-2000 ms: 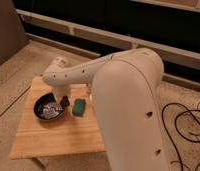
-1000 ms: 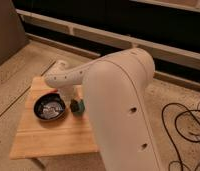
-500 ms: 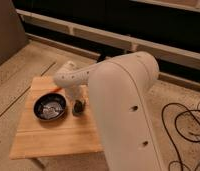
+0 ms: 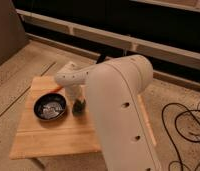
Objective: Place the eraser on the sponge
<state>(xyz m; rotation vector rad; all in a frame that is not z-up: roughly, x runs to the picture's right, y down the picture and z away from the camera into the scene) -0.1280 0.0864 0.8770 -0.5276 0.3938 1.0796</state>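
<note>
My gripper [image 4: 78, 105] hangs low over the wooden table [image 4: 53, 137], just right of the black pan [image 4: 49, 107]. It sits right on the spot of the teal sponge [image 4: 83, 104], which is hidden by the gripper. The eraser cannot be made out apart from the dark gripper tip; it is hidden. My big white arm [image 4: 120, 105] fills the middle of the view and covers the table's right part.
A thin orange stick [image 4: 57, 88] lies on the table behind the pan. The pan holds something pale and shiny. Black cables [image 4: 185, 125] lie on the floor at the right. Bare wood shows along the table's front and left.
The gripper has moved from over the pan rightward onto the sponge's spot and come down. The sponge, plainly visible two seconds ago, is now covered.
</note>
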